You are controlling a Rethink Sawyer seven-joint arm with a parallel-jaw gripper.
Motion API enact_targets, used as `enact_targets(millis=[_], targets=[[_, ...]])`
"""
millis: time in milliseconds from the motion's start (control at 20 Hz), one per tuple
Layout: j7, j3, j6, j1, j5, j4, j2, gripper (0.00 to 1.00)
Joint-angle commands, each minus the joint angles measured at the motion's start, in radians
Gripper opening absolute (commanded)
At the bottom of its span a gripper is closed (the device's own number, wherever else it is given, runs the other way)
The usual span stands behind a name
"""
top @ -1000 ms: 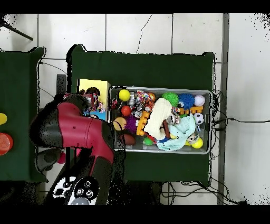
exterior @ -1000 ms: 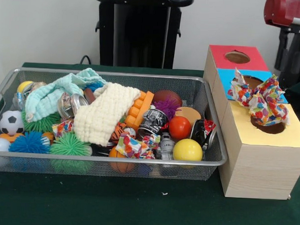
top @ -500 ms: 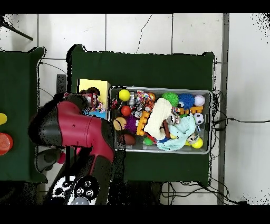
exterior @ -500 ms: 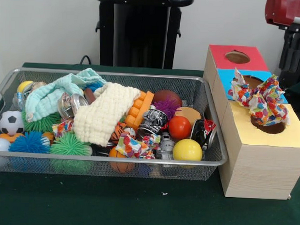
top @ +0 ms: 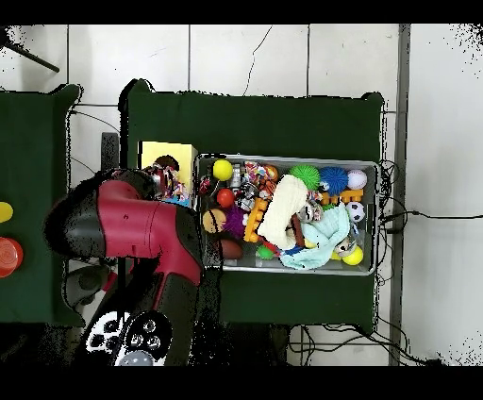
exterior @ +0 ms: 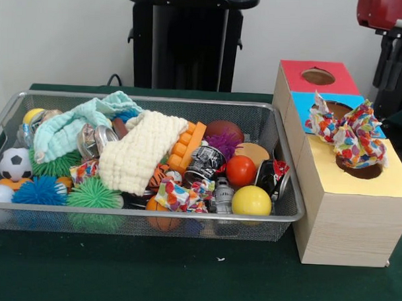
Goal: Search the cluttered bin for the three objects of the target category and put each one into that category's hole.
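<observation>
Clutter filled the wire mesh bin (exterior: pixel 278 216) on the green worktop (exterior: pixel 183 275), with the wooden sorting box (exterior: pixel 344 221) standing just to its right. Two crumpled, confetti-patterned wrappers (exterior: pixel 347 136) sat on top of that box, bunched across the blue section's hole and the rim of the yellow section's hole (exterior: pixel 360 170), neither fully dropped in. The red section's hole (exterior: pixel 318 76) at the far end lay open. A third wrapper of the same pattern (exterior: pixel 176 196) rested in the bin near its front edge, between a green spiky ball (exterior: pixel 92 194) and a yellow ball (exterior: pixel 251 200). A cream knitted cloth (exterior: pixel 138 151) was draped over the middle of the pile, a pale teal cloth (exterior: pixel 73 126) lay at the far left, and a red ball (exterior: pixel 240 170) sat beside a dented can (exterior: pixel 204 165). A soccer ball (exterior: pixel 14 162) lay at the left end. In the front view, the red and black arm (exterior: pixel 386 38) showed only at the top right corner, behind the box. In the overhead view the arm's bulk (top: pixel 127 231) covered the box's end; the pincer itself could not be made out, so whether it stood apart or together cannot be told.
</observation>
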Motion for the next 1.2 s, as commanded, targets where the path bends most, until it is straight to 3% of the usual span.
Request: enact_targets(millis=[50, 500, 950, 1200], targets=[[0.082, 0.035, 0.123, -0.048, -0.071, 0.006, 0.001, 0.00], [0.072, 0.073, 0.109, -0.087, -0.110, 0.028, -0.026, 0.00], [0.128, 0.113, -0.033, -0.109, -0.126, 0.095, -0.012, 0.00], [0.151, 0.113, -0.022, -0.104, -0.115, 0.101, -0.010, 0.00]])
